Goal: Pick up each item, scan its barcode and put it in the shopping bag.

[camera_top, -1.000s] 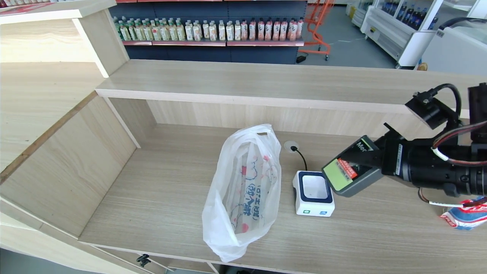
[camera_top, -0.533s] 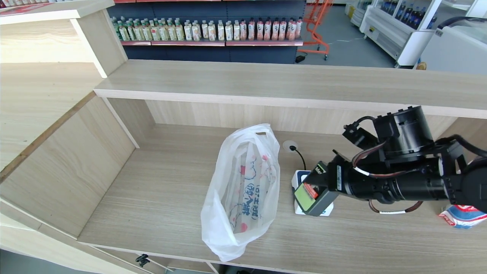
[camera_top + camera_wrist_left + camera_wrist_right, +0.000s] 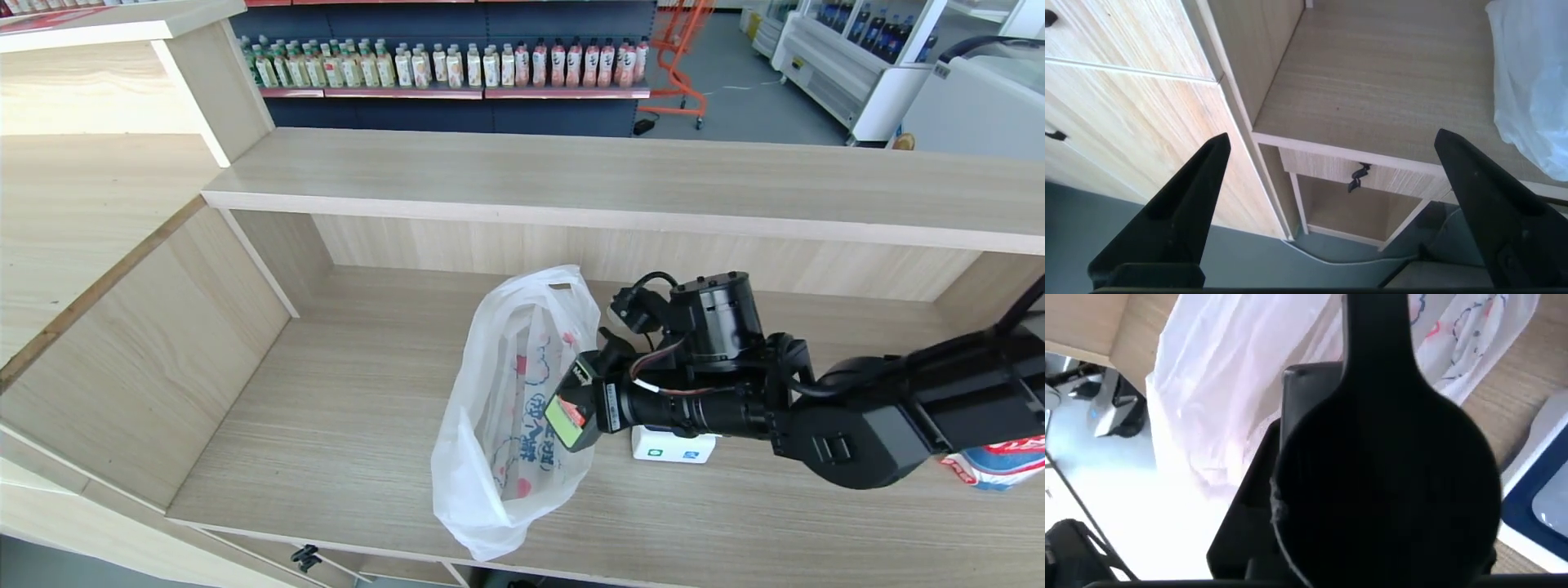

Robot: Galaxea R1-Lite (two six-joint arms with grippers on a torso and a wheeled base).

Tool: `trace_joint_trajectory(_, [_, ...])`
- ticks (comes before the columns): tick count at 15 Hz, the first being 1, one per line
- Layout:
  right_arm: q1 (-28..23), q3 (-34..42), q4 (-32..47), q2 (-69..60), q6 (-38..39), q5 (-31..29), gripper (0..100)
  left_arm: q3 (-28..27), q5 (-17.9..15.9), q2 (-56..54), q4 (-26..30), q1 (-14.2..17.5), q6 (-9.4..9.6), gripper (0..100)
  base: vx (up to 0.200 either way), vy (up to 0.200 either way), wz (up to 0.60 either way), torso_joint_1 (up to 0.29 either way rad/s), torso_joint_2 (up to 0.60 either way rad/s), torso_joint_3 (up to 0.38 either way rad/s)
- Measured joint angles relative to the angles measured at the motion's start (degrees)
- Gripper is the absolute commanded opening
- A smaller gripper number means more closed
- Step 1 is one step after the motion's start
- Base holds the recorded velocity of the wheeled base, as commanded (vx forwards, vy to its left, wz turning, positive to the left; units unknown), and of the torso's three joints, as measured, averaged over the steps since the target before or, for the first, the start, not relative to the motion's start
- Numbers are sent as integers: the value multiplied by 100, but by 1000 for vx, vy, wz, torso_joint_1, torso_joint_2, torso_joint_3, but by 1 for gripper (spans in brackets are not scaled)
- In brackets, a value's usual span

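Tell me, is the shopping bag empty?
Empty. The pink and blue cartoon print is on the shopping bag's own thin white plastic.

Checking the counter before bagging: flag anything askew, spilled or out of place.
Nothing is spilled or damaged. The white plastic shopping bag slumps on the wooden counter, its mouth sagging open. The dark box with a green label sits tilted in the right gripper, at the bag's right side.

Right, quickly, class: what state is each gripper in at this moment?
Left gripper: open, holding nothing.
Right gripper: shut on the dark grey box with a green label.
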Motion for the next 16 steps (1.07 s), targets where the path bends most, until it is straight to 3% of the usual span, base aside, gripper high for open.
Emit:
trace_joint_trajectory(4, [199,32,-714,730,-1399,-11,0,0,0,0,0,0,2,100,0,0,0,0,0,0])
trace_joint_trajectory(12, [363,-491,-1303,1623,-2430,-49,0,0,0,0,1,-5,2,100,0,0,0,0,0,0])
trace_joint_trajectory(13, [363,-502,-1320,1673,-2475,-51,100,0,0,0,0,-5,2,100,0,0,0,0,0,0])
trace_joint_trajectory(16, [346,-524,-1295,1666,-2210,-20,100,0,0,0,0,0,2,100,0,0,0,0,0,0])
